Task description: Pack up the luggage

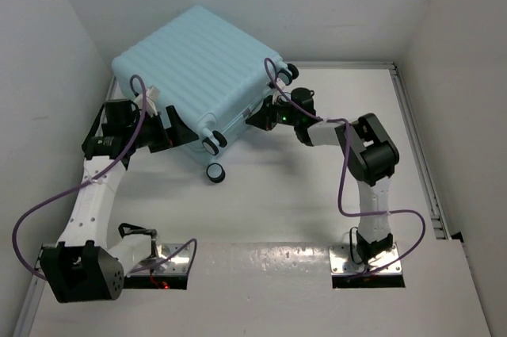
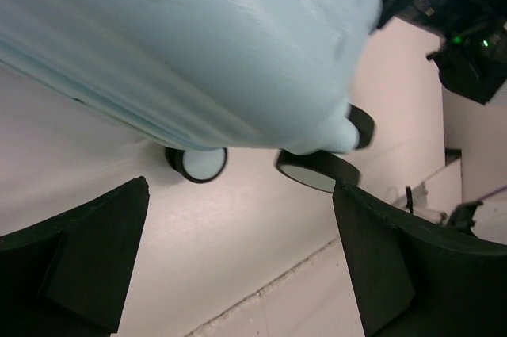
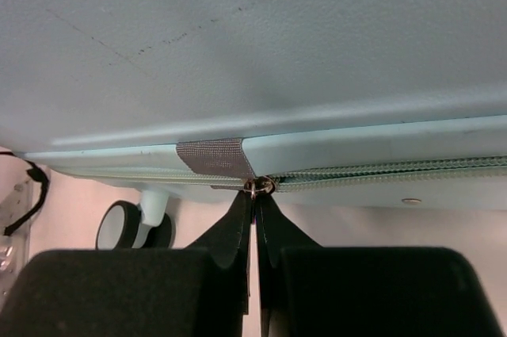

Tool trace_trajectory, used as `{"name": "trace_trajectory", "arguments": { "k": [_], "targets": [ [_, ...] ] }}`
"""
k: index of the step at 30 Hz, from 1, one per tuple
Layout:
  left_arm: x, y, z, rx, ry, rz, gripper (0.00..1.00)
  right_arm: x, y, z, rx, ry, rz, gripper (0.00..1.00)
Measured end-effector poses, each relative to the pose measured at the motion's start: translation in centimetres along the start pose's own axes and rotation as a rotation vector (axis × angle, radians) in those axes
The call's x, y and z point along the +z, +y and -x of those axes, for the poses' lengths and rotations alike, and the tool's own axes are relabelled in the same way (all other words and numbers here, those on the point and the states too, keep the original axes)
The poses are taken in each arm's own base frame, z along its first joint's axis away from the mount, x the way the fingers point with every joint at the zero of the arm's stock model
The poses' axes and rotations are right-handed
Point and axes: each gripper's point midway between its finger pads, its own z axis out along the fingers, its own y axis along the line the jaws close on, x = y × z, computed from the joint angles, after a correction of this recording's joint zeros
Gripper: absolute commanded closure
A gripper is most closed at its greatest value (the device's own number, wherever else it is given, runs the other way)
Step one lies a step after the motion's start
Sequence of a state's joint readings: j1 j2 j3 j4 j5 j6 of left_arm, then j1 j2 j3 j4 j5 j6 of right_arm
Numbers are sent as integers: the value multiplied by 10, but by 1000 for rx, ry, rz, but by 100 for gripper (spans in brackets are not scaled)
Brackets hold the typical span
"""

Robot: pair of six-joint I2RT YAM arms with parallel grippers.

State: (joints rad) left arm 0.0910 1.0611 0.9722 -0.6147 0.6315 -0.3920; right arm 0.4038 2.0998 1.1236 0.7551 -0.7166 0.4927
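Zipper stage, as far as I can judge. The luggage (image 1: 198, 67) lies shell-closed at the far left of the bench (image 1: 301, 194), close to the back corner, with the wheels (image 2: 198, 164) pointing toward me.

The right tool (image 3: 255, 198) is pinched tight on the little metal zipper pull (image 3: 259, 186), right at the end of the grey fabric tab (image 3: 212, 157), and the zipper track (image 3: 380, 169) runs off to the right along the seam. I can't tell from here how much of that seam is already done up.

The left tool (image 2: 241, 194) is spread wide with nothing in it, sitting high beside the near left edge of the case.

How I'd do the pull well:
- Drag strictly along the track, not away from the shell. That ring is tiny and a sideways tug will probably pop it out of the pinch.
- Go slow at the corner, turning the wrist with the seam.
- Brace with the left side first. The case is lying flat and looks light, so I'd expect it to skate or swivel instead of zipping.
- Watch the fabric tab so it doesn't get dragged into the slider.
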Motion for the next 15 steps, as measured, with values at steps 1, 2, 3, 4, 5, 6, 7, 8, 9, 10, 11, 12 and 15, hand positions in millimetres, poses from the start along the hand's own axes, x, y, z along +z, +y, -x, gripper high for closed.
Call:
{"name": "trace_trajectory", "arguments": {
  "k": [1,2,3,4,5,6,7,8,9,10,11,12,15],
  "targets": [
    [0,-5,-3,4,8,-13,0,-1,-1,0,-4,2,-11,100],
    [0,-14,-8,2,23,-34,0,-1,-2,0,-9,7,-23,100],
    [0,-16,-9,-2,30,-42,0,-2,-3,0,-12,10,-32,100],
    [1,-21,-13,-11,43,-53,0,-2,-3,0,-16,14,-41,100],
    [2,-24,-15,-32,54,-57,0,-3,-4,0,-19,19,-49,100],
    [2,-27,-18,-53,63,-59,0,-3,-5,-1,-17,24,-55,100],
    [4,-29,-20,-81,72,-52,0,-4,-6,-1,-17,28,-62,100],
    [6,-30,-22,-114,81,-44,0,-4,-6,-1,-18,32,-65,100],
    [9,-31,-24,-151,91,-32,0,-4,-7,-1,-19,34,-68,100],
    [12,-31,-26,-186,102,-21,0,-4,-7,-1,-21,36,-70,100],
    [17,-31,-28,-222,116,-9,0,-4,-7,-1,-23,37,-72,100],
    [21,-32,-30,-258,132,2,0,-4,-7,-1,-23,40,-73,100],
    [36,-38,-31,-350,173,23,0,-5,-7,-1,-25,43,-76,100]
  ]
}}
